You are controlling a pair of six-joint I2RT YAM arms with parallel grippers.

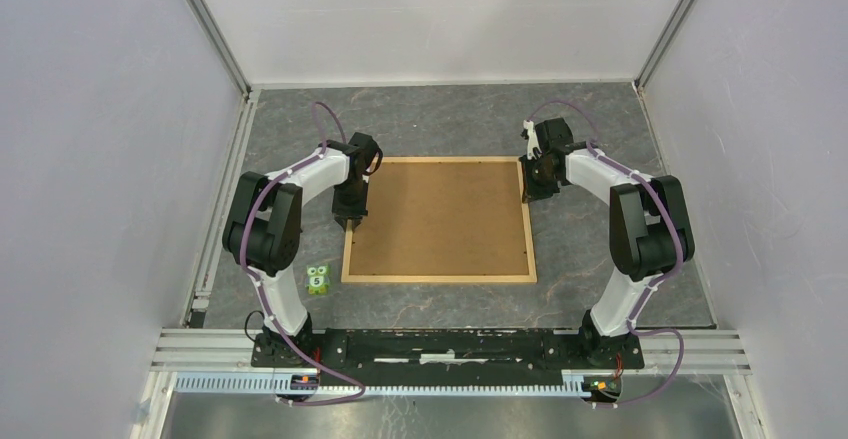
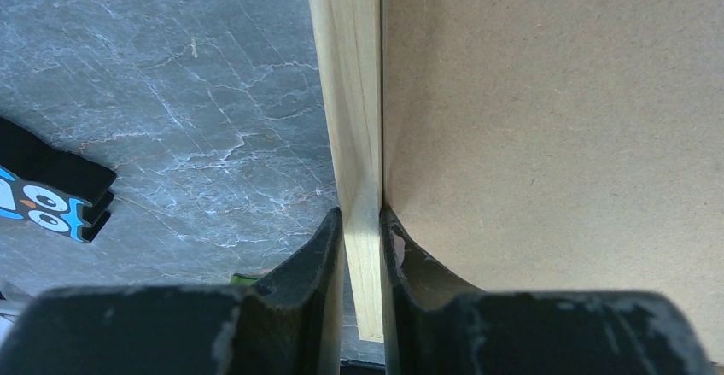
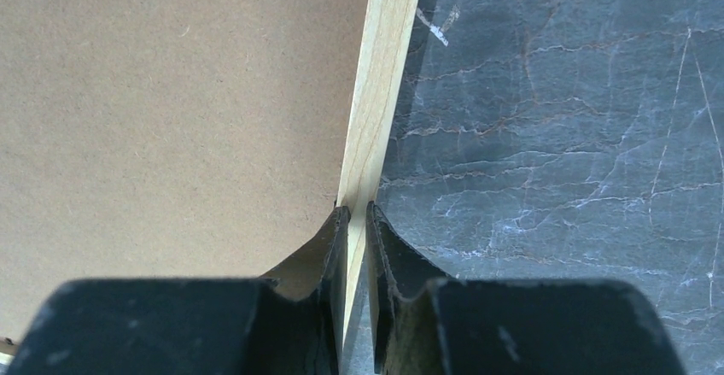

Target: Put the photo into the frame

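The frame [image 1: 439, 279], thin light wooden strips, lies flat in the middle of the table with a plain brown backing board [image 1: 440, 214] filling its opening. The photo is hidden; no print shows in any view. My left gripper [image 1: 352, 221] stands over the frame's left strip [image 2: 350, 93], its jaws closed on that strip from both sides [image 2: 362, 221], with the board [image 2: 555, 136] just inside. My right gripper [image 1: 527, 196] is at the right strip near the far corner, jaws closed on the strip [image 3: 384, 67] either side [image 3: 358, 213], beside the board [image 3: 171, 93].
A small green block with an owl and a number [image 1: 318, 279] sits left of the frame's near left corner. A black piece with a blue owl picture [image 2: 51, 191] shows in the left wrist view. White walls and aluminium rails [image 1: 450, 344] enclose the grey marbled table [image 1: 600, 259].
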